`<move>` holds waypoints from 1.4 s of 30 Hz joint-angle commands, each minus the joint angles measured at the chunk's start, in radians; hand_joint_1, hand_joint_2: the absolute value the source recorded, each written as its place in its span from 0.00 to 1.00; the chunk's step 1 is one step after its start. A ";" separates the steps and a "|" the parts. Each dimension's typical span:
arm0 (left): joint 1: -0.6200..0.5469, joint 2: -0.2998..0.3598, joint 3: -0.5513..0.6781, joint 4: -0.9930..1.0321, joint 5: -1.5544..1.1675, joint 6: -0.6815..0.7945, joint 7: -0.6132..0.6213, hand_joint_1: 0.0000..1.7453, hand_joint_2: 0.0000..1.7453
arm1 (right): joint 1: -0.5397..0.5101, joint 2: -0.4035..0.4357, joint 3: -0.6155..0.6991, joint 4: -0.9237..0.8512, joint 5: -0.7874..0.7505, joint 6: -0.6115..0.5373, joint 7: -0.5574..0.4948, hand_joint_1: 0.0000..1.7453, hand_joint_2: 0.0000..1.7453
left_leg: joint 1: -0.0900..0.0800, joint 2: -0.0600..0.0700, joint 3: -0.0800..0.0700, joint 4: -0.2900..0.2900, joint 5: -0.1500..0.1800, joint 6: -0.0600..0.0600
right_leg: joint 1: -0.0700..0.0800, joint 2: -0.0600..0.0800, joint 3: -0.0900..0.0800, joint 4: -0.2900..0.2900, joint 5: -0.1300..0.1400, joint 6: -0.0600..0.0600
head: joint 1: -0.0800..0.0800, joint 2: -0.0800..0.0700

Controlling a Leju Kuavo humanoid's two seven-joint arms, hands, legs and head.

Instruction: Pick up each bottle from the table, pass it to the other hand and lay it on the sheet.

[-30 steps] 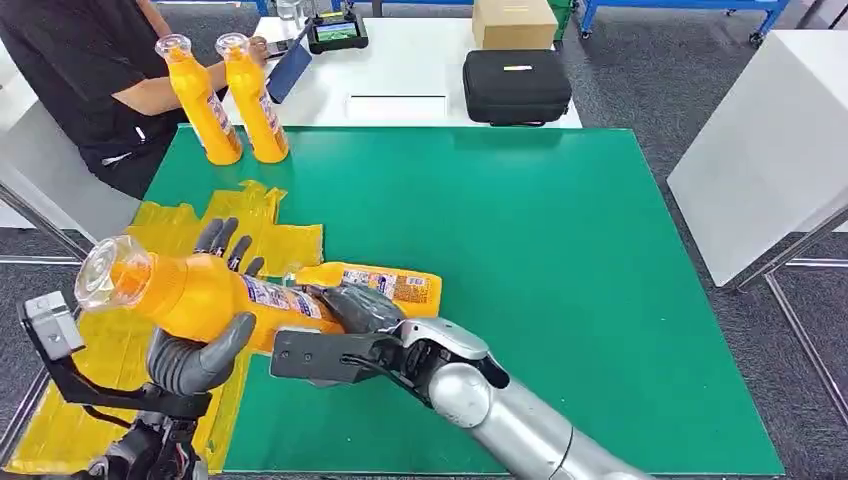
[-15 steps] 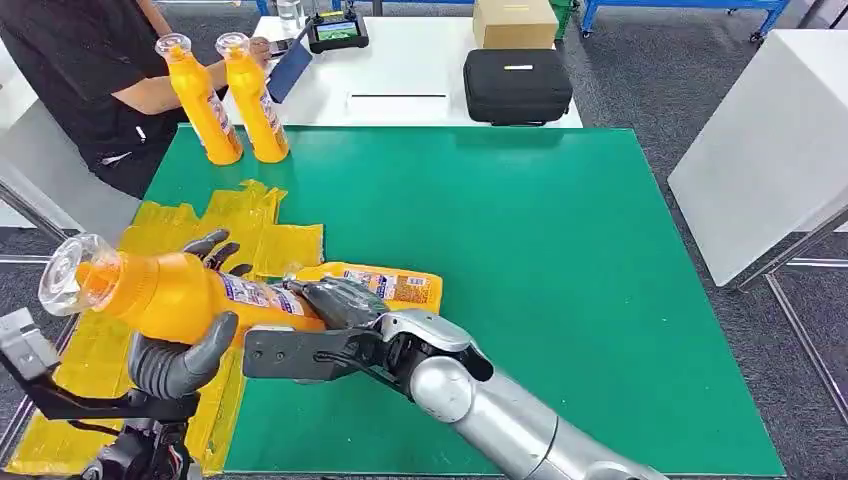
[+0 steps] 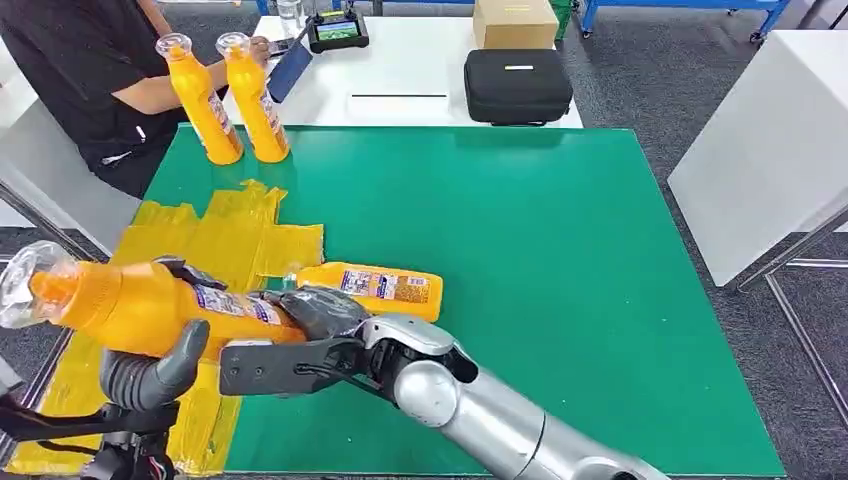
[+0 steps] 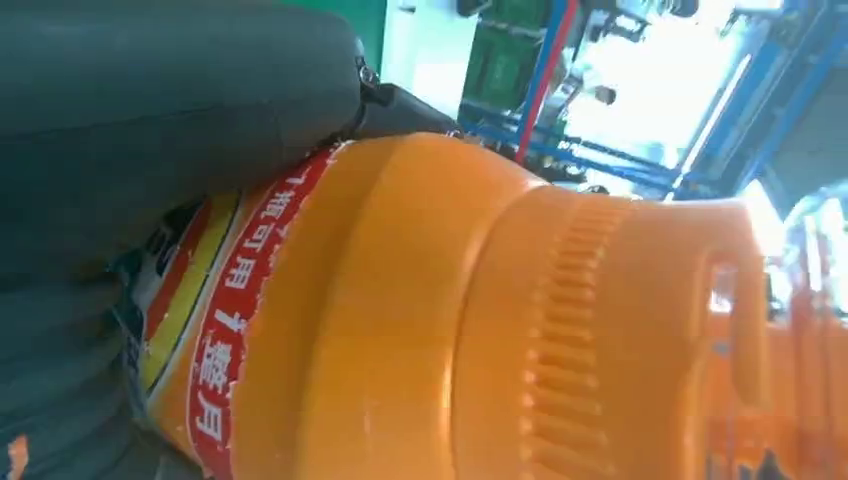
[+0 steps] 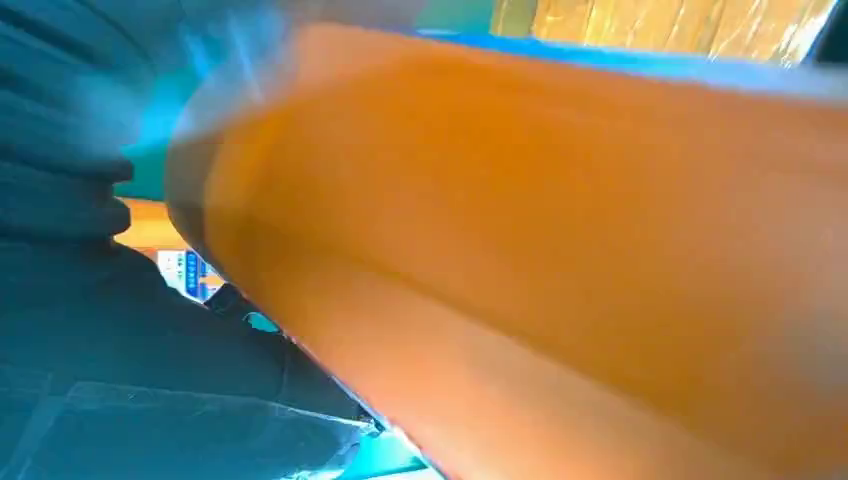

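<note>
An orange bottle (image 3: 150, 305) with a clear cap is held lying sideways above the yellow sheet (image 3: 235, 240), cap pointing left. My left hand (image 3: 150, 372) grips its upper body from below, thumb in front. My right hand (image 3: 312, 308) wraps its base end. The left wrist view shows the bottle (image 4: 480, 320) close up under my thumb (image 4: 160, 110). In the right wrist view the bottle (image 5: 560, 230) is a blurred orange mass against my hand (image 5: 110, 360). A second bottle (image 3: 378, 286) lies on the green mat beside the sheet. Two more bottles (image 3: 205, 100) (image 3: 255, 100) stand at the back left.
The green mat (image 3: 560, 280) covers the table. A person in black (image 3: 90, 70) sits at the back left, close to the standing bottles. Behind the mat are a black case (image 3: 516, 86), a cardboard box (image 3: 514, 22) and a tablet (image 3: 336, 30). A white table (image 3: 770, 150) stands to the right.
Both hands have carried the bottle to the left, so its cap now reaches the picture's left edge. The lying bottle and the two standing bottles have not moved.
</note>
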 commanded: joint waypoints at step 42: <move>-0.043 0.031 0.090 0.515 -1.684 0.343 0.039 1.00 1.00 | 0.377 -0.391 -0.543 -0.478 0.169 -0.265 -0.193 0.00 0.00 | 0.000 -0.011 0.007 -0.004 0.002 -0.005 | 0.000 -0.013 0.010 -0.005 -0.002 0.000 | 0.000 0.000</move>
